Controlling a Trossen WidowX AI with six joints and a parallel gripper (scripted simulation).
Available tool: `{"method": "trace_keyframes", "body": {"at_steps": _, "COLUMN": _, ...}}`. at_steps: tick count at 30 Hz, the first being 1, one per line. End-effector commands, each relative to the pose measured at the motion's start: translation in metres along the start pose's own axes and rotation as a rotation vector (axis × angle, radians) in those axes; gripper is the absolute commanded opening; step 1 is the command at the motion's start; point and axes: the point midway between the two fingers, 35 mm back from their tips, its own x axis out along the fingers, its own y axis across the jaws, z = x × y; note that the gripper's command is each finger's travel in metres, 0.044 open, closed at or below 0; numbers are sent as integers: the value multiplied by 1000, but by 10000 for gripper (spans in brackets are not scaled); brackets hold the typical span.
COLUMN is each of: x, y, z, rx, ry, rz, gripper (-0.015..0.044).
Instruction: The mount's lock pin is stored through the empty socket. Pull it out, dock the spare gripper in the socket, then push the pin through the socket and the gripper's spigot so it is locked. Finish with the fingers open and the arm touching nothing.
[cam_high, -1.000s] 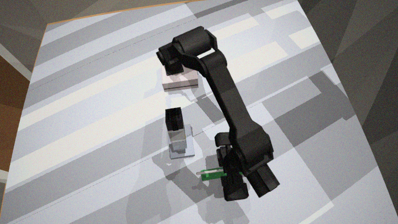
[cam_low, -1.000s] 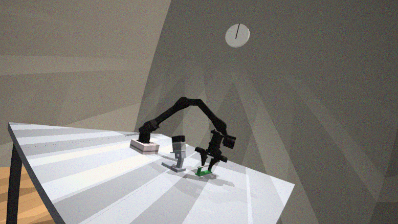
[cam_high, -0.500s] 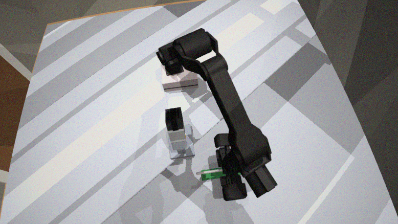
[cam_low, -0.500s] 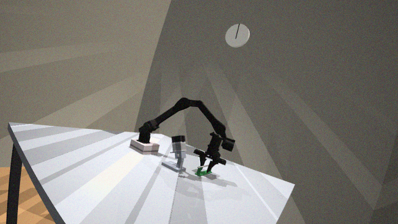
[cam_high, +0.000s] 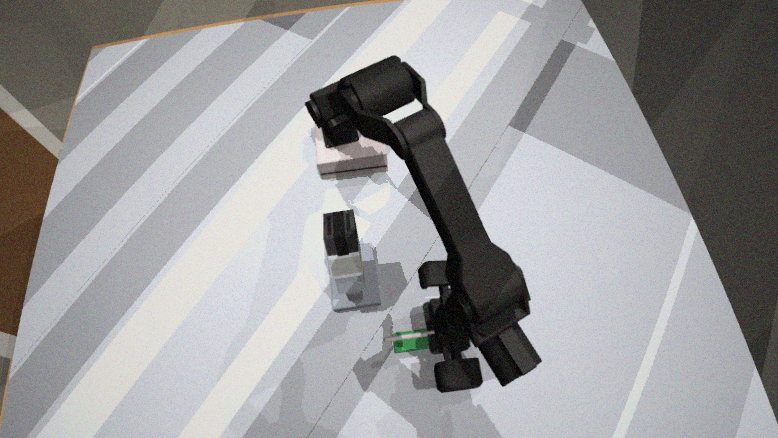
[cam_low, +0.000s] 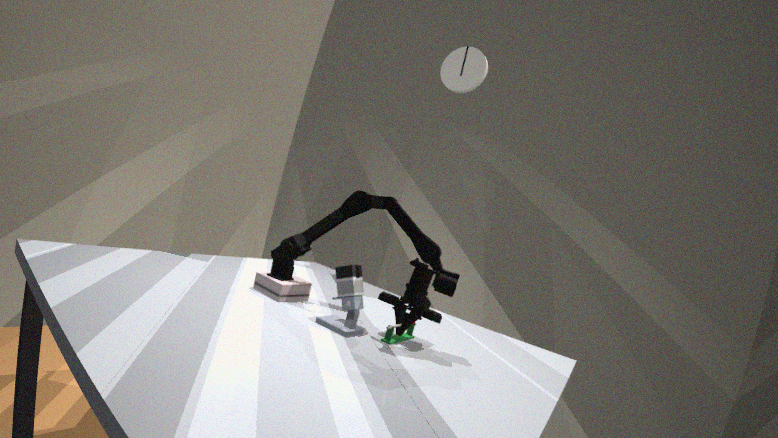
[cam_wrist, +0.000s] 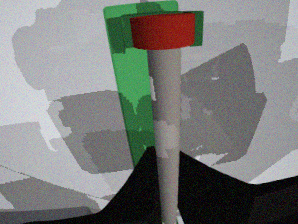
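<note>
The lock pin (cam_wrist: 165, 110) (cam_high: 408, 335) has a grey shaft and a red head. It lies on a green cradle (cam_wrist: 128, 83) (cam_high: 412, 344) (cam_low: 396, 337) on the table, right of the mount. My gripper (cam_wrist: 157, 152) (cam_high: 438, 332) (cam_low: 405, 324) is down at the cradle, and its dark fingers are shut on the pin's shaft around the middle. The grey mount (cam_high: 354, 278) (cam_low: 350, 317) stands in the middle of the table. The black spare gripper (cam_high: 339, 231) (cam_low: 348, 270) sits on top of it, in the socket.
The arm's pale base block (cam_high: 351, 159) (cam_low: 282, 287) stands behind the mount. The arm's long link passes to the right of the mount. The table's edge (cam_low: 489, 413) runs not far behind the cradle in the exterior view.
</note>
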Motion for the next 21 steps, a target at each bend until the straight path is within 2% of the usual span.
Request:
{"method": "trace_keyframes", "body": {"at_steps": 1, "x": 2, "y": 0, "z": 0, "rx": -5, "ry": 4, "rz": 1, "gripper": 0}}
{"method": "trace_keyframes", "body": {"at_steps": 9, "x": -4, "y": 0, "z": -2, "rx": -5, "ry": 4, "rz": 1, "gripper": 0}}
{"method": "trace_keyframes", "body": {"at_steps": 21, "x": -42, "y": -1, "z": -11, "rx": -5, "ry": 3, "rz": 1, "gripper": 0}}
